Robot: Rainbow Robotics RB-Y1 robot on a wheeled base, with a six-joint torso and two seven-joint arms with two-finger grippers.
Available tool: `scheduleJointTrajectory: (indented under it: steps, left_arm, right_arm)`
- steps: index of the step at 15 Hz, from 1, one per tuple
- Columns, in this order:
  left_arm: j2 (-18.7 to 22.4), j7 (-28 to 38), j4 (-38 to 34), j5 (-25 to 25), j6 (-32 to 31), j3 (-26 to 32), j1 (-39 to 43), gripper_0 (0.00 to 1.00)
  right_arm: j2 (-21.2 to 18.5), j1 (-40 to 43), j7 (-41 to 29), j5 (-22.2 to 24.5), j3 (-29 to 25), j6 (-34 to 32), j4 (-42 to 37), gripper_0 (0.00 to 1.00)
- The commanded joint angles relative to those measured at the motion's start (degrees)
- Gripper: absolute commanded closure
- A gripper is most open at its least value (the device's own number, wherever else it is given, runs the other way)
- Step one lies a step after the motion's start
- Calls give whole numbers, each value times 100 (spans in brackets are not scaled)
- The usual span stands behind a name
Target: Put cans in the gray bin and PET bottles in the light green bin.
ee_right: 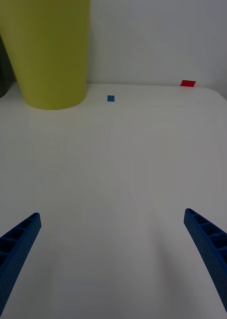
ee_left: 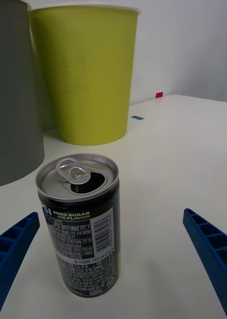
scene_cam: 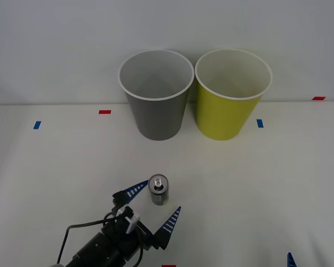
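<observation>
Looking at the front view: can [scene_cam: 158,189] stands upright on the white table [scene_cam: 256,183], lower centre of frame, well short of both bins. Left gripper [scene_cam: 155,204] sits at lower left-centre, fingers spread wide; one blue finger [scene_cam: 137,189] is just left of the can, the other [scene_cam: 170,221] below-right of it. Can is at the mouth of that gap, nearer the left finger, no contact visible. Gray bin [scene_cam: 156,94] and green bin [scene_cam: 232,92] stand side by side at upper centre, rims nearly touching, gray on the left. Right gripper's fingertips [scene_cam: 290,259] poke in at the lower right corner.

Right wrist view: right gripper [ee_right: 112,249] spread wide, nothing between the fingers, bare table ahead. Green bin [ee_right: 50,50] upper left, a sliver of gray bin [ee_right: 0,65] at the left edge. Blue [ee_right: 111,98] and red [ee_right: 188,83] tape marks beyond.

Left wrist view: can [ee_left: 81,224] lower left-centre, pull tab up, opening visible, closer to the left-hand finger [ee_left: 14,249]. Left gripper [ee_left: 111,249] spread, not touching it. Gray bin [ee_left: 14,94] and green bin [ee_left: 86,75] behind.
</observation>
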Motion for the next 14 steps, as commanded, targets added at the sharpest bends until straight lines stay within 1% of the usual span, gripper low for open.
scheduleJointTrajectory:
  steps: [1, 4, 6, 9, 14]
  left_arm:
    - [-130, 2, 144, 18, 74, 0, -185, 0]
    - [-315, -16, 285, 9, 145, 0, -317, 0]
    - [-385, -16, 285, 9, 277, -8, -396, 0]
    - [-473, -16, 285, 18, 312, 0, -422, 0]
    - [-491, -25, 285, 26, 426, 62, -457, 0]
  right_arm:
    - [0, 0, 0, 0, 0, 0, 0, 0]
    - [0, 0, 0, 0, 0, 0, 0, 0]
    - [0, 0, 0, 0, 0, 0, 0, 0]
    - [0, 0, 0, 0, 0, 0, 0, 0]
    - [0, 0, 0, 0, 0, 0, 0, 0]
